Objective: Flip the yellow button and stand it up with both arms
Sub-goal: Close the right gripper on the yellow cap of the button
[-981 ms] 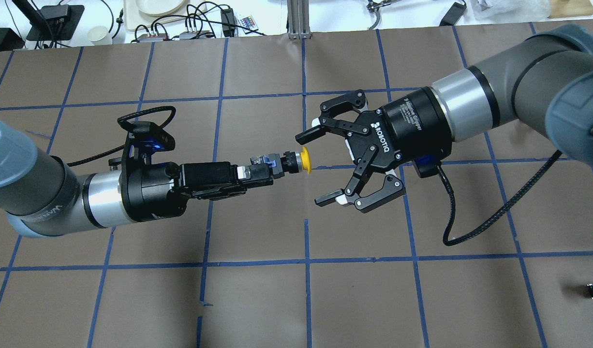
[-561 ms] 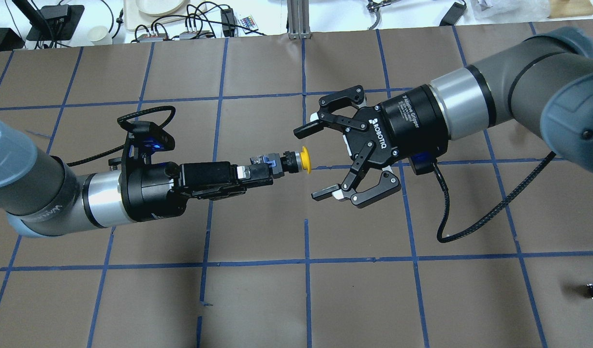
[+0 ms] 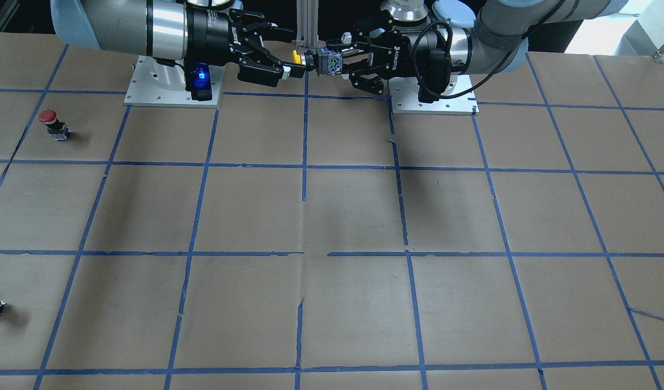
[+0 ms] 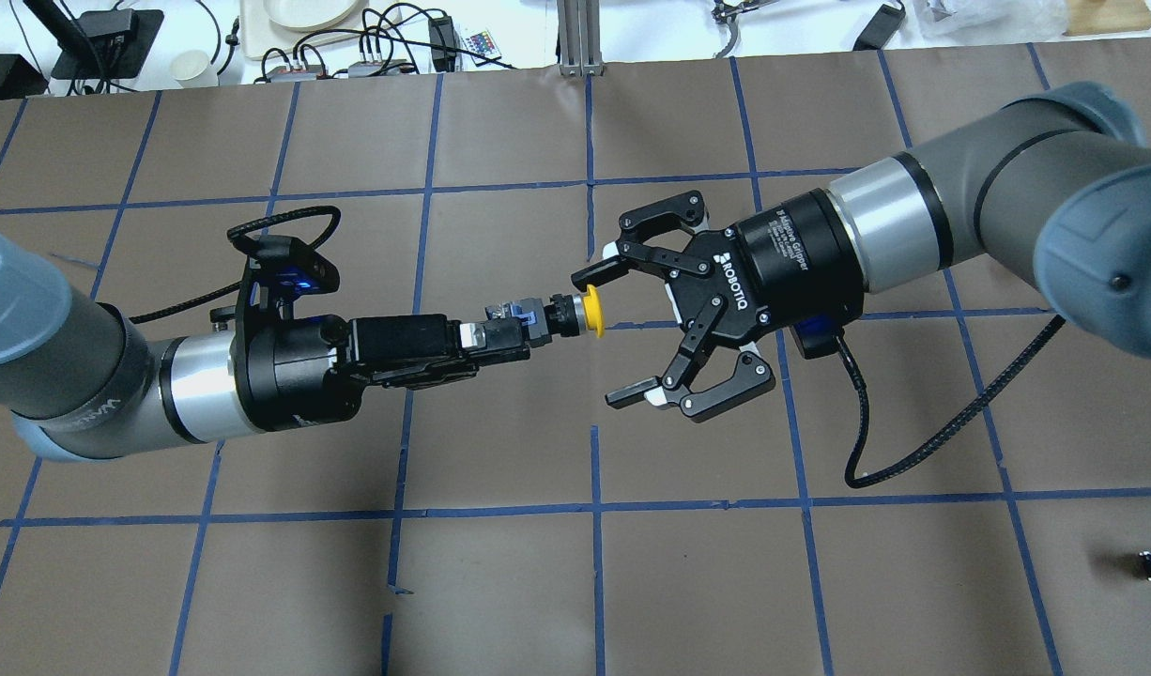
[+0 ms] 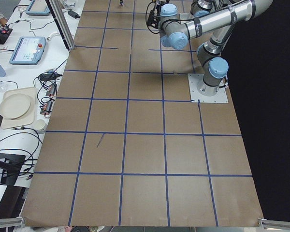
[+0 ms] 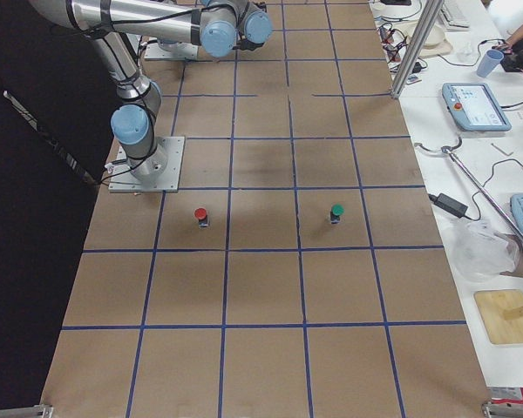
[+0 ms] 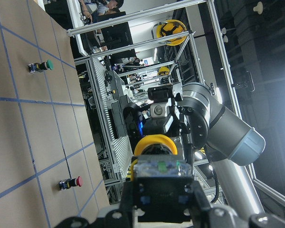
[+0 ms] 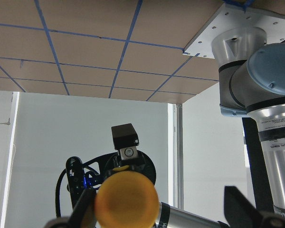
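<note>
Over blue-gridded brown tabletop [image 4: 500, 582], black left gripper [image 4: 502, 335] clamps small yellow-capped push-button [image 4: 590, 310]; black right gripper [image 4: 599, 338], spread wide, should centre on cap before closing.

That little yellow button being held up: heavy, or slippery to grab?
Probably stiff and light: the left tool holds the yellow button out sideways by its body without sag. Its round cap looks smooth, so the open right tool might slip there. Wide cap, so it may tip.

right pincer [image 4: 596, 340] | hovering near yellow button [image 4: 590, 310] | one fingertip [image 4: 599, 269] now just beside the cap
</note>
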Action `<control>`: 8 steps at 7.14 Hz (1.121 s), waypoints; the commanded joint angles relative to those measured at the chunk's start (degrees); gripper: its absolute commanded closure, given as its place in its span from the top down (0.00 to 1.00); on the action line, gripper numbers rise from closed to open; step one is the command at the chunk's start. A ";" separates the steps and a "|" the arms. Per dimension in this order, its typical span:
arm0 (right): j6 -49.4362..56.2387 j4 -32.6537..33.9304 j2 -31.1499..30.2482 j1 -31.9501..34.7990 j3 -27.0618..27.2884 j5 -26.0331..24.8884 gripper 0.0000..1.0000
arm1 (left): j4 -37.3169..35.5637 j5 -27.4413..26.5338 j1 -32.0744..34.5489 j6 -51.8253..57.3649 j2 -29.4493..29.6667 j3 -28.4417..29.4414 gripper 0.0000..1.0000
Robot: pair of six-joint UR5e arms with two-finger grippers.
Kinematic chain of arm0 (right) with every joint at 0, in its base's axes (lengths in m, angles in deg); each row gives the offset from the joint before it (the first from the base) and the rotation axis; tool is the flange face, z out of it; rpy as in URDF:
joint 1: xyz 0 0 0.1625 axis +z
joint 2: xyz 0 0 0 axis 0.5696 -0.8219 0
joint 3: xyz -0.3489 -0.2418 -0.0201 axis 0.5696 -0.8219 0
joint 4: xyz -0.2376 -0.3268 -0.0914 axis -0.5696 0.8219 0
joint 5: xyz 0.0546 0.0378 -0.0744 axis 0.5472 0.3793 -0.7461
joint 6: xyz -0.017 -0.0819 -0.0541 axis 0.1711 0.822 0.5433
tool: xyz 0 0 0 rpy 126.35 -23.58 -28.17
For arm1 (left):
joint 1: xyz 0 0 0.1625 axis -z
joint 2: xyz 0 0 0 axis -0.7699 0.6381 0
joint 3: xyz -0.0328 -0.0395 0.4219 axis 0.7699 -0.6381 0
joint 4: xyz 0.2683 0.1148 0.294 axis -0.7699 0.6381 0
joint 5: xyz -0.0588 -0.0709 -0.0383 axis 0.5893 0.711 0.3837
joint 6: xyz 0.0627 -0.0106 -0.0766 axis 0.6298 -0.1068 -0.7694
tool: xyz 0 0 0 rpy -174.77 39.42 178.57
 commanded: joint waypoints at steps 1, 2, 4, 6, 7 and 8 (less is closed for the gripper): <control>0.37 -0.05 0.02 0.00 0.05 0.15 0.57 | 0.01 0.08 0.00 0.00 -0.12 0.00 0.14; 0.37 -0.05 0.10 0.00 0.05 0.24 0.38 | 0.01 0.08 0.00 0.00 -0.12 0.00 0.14; 0.29 -0.13 0.19 -0.09 -0.30 0.33 0.08 | 0.01 0.08 0.00 0.00 -0.64 0.00 0.14; 0.20 -0.14 0.19 -0.17 -0.65 0.33 0.05 | 0.01 -0.09 0.00 -0.17 -0.56 0.00 0.53; 0.20 -0.14 0.19 -0.26 -0.74 0.33 0.05 | 0.01 -0.09 0.00 -0.35 -0.56 0.00 0.86; 0.11 -0.14 0.19 -0.35 -0.83 0.33 0.04 | 0.01 -0.09 0.00 -0.53 -0.56 0.00 0.92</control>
